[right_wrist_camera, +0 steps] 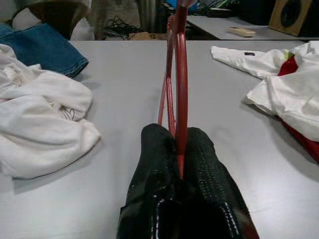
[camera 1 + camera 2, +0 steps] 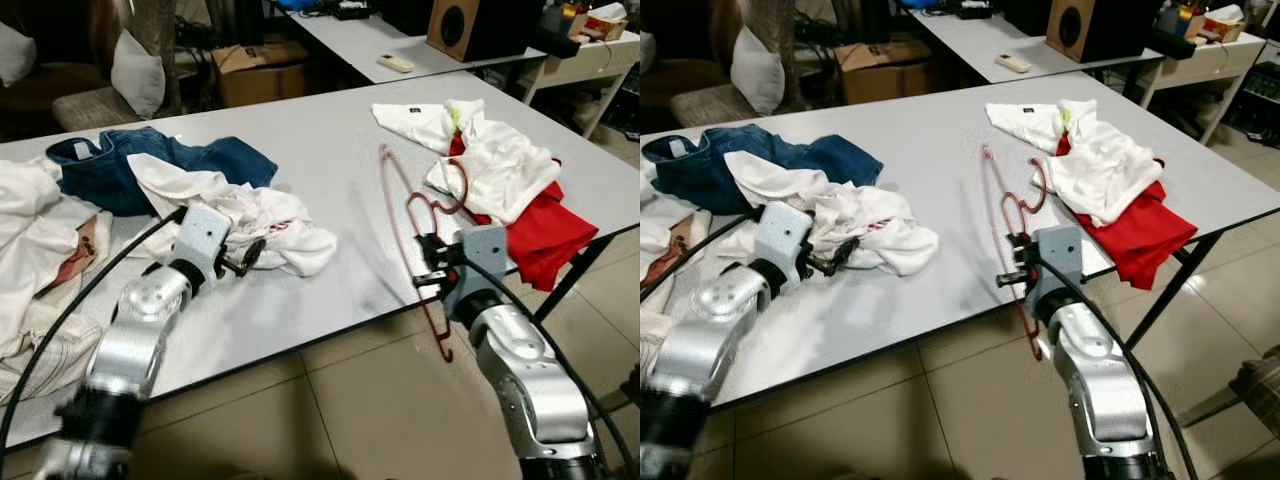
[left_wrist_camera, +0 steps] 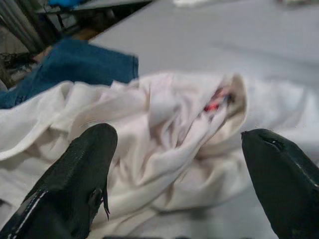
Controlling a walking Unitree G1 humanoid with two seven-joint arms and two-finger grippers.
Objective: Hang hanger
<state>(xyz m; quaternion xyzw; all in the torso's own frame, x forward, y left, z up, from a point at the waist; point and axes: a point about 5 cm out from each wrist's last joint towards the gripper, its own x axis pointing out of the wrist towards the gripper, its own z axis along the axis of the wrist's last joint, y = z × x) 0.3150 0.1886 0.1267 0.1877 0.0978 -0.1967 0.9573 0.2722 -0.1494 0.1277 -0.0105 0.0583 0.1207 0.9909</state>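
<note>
Grey table (image 2: 320, 150) strewn with clothes, cluttered room behind with a second table and a speaker (image 2: 462, 27).

Right gripper (image 1: 178, 149) clamped shut on the red hanger (image 2: 408, 215), fingers pinching its thin wire near the table's front edge. Held almost edge-on to the wrist camera, with the hook curling just beside the white garment (image 2: 490, 155), which lies over the red garment (image 2: 540, 235) at the table's right corner; lower tip of the hanger dangling past the table's front edge.

Left gripper (image 3: 182, 164) spread wide, fingers apart and hovering just short of the crumpled white shirt (image 2: 255, 225) near the table's middle, closed on nothing. Beyond that shirt, blue jeans (image 2: 150, 160); further white clothing heaped at the table's left end.

Step in hand, by the look of it: hanger secured, garment not yet taken. Next move likely calls for closing on the white shirt, finding its neck opening, and bringing shirt and hanger together without loosening the thin wire. No rail or hook to hang from visible.
</note>
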